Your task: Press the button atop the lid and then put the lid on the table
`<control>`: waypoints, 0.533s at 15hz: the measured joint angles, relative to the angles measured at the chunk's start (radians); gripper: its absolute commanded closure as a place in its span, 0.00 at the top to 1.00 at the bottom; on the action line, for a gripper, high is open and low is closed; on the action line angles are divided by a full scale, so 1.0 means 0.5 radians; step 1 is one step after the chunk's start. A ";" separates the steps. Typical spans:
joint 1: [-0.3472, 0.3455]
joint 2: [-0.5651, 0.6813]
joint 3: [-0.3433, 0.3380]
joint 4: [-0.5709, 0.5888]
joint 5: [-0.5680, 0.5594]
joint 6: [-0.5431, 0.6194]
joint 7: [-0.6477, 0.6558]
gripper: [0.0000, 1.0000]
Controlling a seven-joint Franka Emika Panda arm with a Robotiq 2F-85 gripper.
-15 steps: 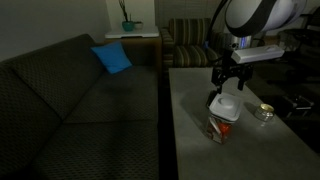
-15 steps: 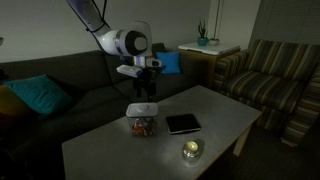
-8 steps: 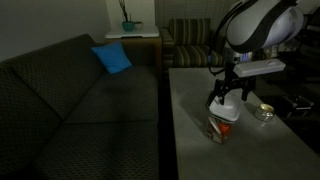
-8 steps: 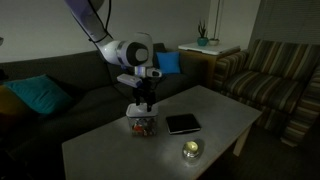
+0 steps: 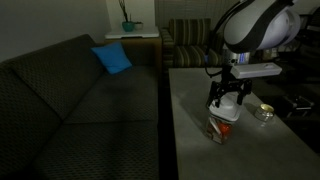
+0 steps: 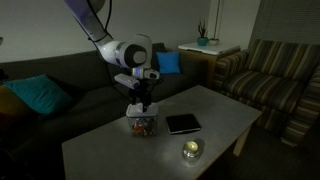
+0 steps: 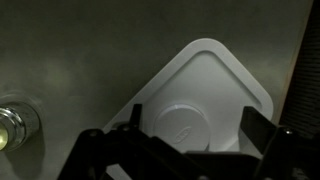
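Beneath the gripper [image 7: 195,132], whose fingers [image 7: 258,130] look matt black, the lid [image 7: 210,85] is smooth white plastic with a soft sheen. The table [image 7: 70,60] around it has a matt grey top, faintly mottled. To the gripper's side, the small dish [image 7: 12,125] is glossy and glints. The sofa [image 5: 80,105] beyond is coarse dark woven cloth.

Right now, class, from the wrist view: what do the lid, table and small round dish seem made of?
Lid: probably plastic, matt white, with moulded rounded corners and a raised round centre. Table: unclear, perhaps laminate; flat grey, faint sheen. Dish: glass or metal; bright glints.
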 measured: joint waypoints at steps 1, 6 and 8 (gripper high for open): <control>-0.008 0.000 0.009 0.001 0.004 0.001 -0.011 1.00; -0.017 0.002 0.013 0.010 0.005 0.013 -0.022 1.00; -0.017 0.007 0.013 0.019 0.005 0.012 -0.022 1.00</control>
